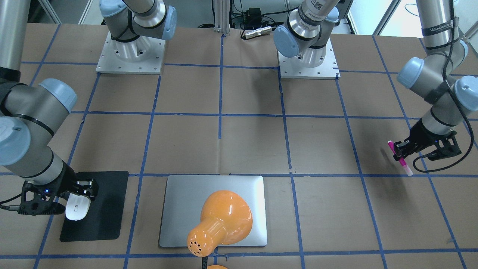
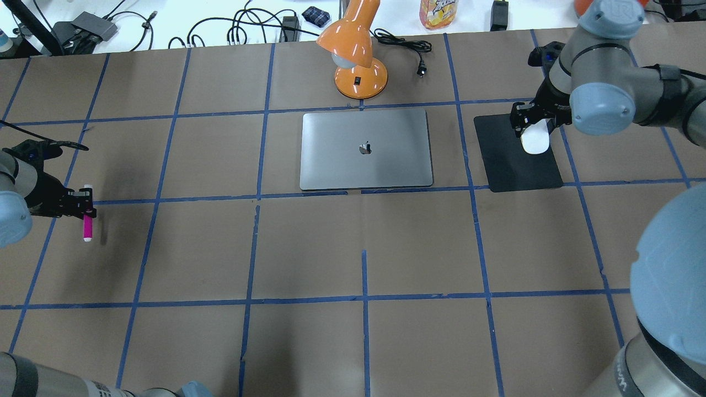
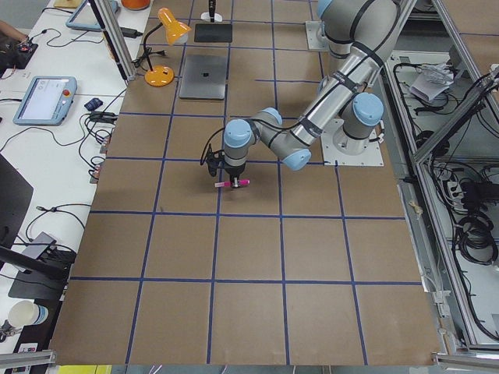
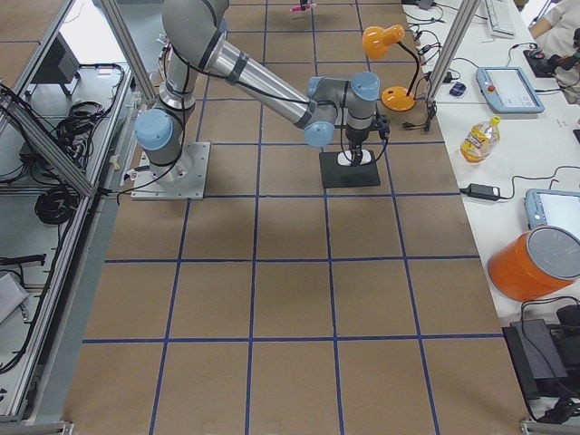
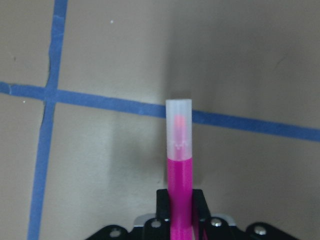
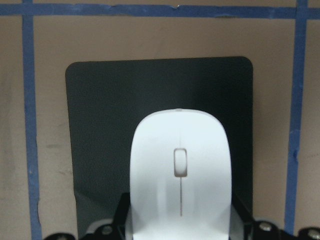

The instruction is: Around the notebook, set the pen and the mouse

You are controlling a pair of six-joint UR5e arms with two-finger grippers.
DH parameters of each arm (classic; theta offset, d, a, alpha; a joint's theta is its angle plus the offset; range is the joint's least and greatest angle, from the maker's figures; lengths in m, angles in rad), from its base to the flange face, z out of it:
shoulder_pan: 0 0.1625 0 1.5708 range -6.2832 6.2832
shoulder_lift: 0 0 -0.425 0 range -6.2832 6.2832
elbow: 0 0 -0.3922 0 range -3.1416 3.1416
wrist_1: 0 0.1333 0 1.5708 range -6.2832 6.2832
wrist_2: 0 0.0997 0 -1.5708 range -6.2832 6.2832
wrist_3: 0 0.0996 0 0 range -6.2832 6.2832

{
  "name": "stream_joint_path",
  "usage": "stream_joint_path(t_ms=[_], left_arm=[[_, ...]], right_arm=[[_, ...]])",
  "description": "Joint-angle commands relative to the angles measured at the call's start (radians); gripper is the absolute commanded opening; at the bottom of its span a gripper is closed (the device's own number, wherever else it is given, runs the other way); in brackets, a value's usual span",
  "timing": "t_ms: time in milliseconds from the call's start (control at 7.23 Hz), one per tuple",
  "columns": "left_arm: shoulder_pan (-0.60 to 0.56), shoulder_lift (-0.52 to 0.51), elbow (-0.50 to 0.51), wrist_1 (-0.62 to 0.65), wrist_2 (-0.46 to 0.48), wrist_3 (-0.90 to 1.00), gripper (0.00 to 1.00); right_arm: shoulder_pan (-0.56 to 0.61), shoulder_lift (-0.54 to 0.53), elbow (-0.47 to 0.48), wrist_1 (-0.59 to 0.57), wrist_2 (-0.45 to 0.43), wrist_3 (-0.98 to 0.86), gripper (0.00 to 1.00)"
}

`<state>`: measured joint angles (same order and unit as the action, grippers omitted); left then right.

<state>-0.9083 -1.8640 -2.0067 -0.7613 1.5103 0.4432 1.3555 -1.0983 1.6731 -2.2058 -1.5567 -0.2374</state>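
The magenta pen [image 2: 87, 226] with its pale cap hangs above the table at the far left, casting a shadow beside it. My left gripper [image 2: 86, 206] is shut on its upper part; the left wrist view shows the pen [image 5: 179, 165] sticking out between the fingers. The silver notebook [image 2: 365, 149] lies flat in the middle at the far side, well away from the pen. To its right, my right gripper [image 2: 532, 124] is shut on the white mouse [image 2: 535, 141] over a black mat [image 2: 515, 165]. The mouse [image 6: 180, 160] is held clear of the mat.
An orange desk lamp [image 2: 358, 66] stands just beyond the notebook, its shade hanging over the notebook [image 1: 179, 209] in the front-facing view. Its cord and plug [image 2: 420, 69] lie beside it. Both arm bases [image 1: 130, 56] [image 1: 308, 63] are bolted at the robot's edge. Brown table with blue tape grid.
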Motion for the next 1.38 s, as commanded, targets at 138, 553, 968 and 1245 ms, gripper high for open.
stream_joint_path(t_ms=[138, 553, 968, 1245], left_arm=[[-0.2, 0.058, -0.01, -0.007, -0.007, -0.345, 0.0], [-0.389, 0.088, -0.041, -0.01, -0.013, -0.639, 0.0], [-0.583, 0.073, -0.034, 0.002, -0.012, -1.051, 0.0], [-0.708, 0.06, -0.02, 0.019, -0.015, -1.315, 0.0]], right_arm=[[0.004, 0.075, 0.004, -0.015, 0.021, -0.003, 0.62], [0.004, 0.086, 0.002, -0.014, 0.024, 0.001, 0.7], [0.008, 0.03, -0.016, 0.038, 0.021, 0.004, 0.98], [0.033, -0.114, -0.106, 0.297, 0.023, 0.059, 0.98]])
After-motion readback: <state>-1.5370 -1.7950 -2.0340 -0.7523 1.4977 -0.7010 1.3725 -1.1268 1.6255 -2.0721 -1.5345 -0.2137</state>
